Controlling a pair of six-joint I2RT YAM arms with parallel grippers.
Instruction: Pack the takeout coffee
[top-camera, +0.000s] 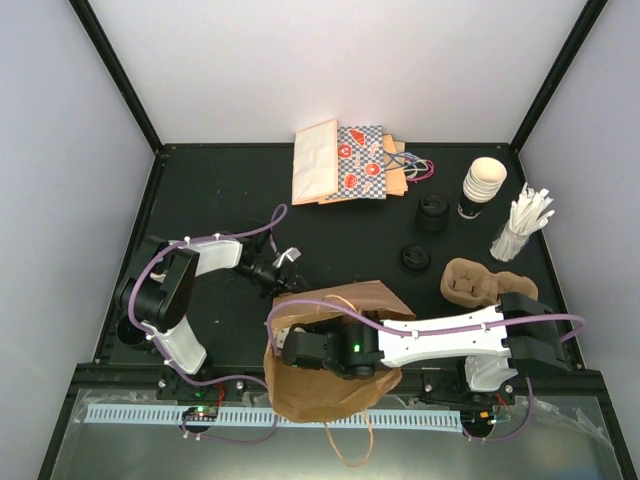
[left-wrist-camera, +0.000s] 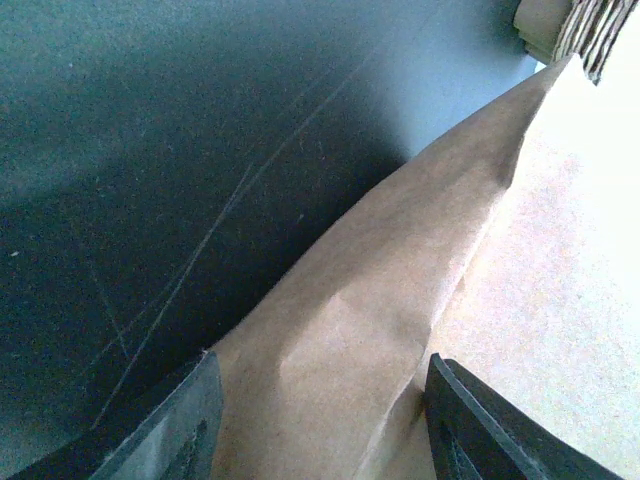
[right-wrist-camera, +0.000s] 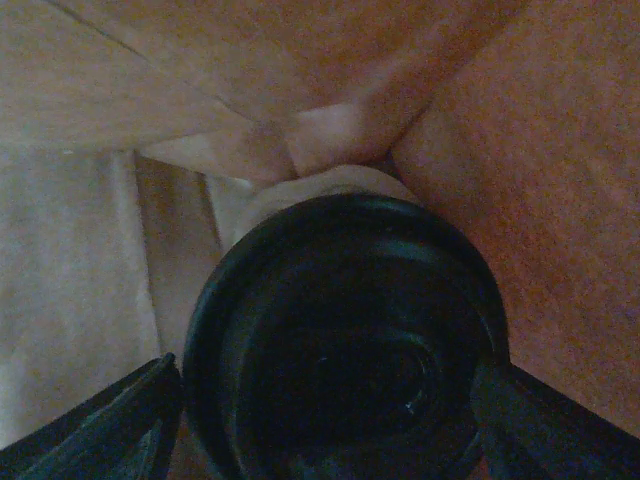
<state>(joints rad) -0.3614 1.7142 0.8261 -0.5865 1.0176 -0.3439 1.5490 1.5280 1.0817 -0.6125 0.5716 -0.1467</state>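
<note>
**A:** Nearest the bases?

**B:** Brown paper bag (top-camera: 330, 395), between the 2 arm bases at the near edge of the black table (top-camera: 220, 200). Mouth open, with the right arm reaching in through it.

**A:** And at the right gripper (right-wrist-camera: 322, 400)?

**B:** Opening around the takeout coffee (right-wrist-camera: 345, 320), with 1 finger at each side of its black lid. Deep inside the bag, with brown paper all around. Just a strip of cream cup wall showing past the lid.

**A:** Then the left gripper (left-wrist-camera: 320, 410)?

**B:** At the bag's far-left rim. Part open around a fold of the bag wall, a paper ridge between the fingers, not yet gripped.

**A:** Farther back?

**B:** Off to the right, a brown pulp cup carrier (top-camera: 478, 282), apart from the bag. Beyond that, 1 loose black lid (top-camera: 415, 257), then a second lid (top-camera: 433, 213) behind it. Right of those, a stack of paper cups (top-camera: 481, 185) and a holder of white stirrers (top-camera: 522, 225), near each other.

**A:** And at the far edge?

**B:** 2 flat bags, overlapping. A plain tan bag (top-camera: 315, 165) on the left, and a checked bag with red motifs (top-camera: 362, 160) on the right, cord handles trailing toward the lids.
</note>
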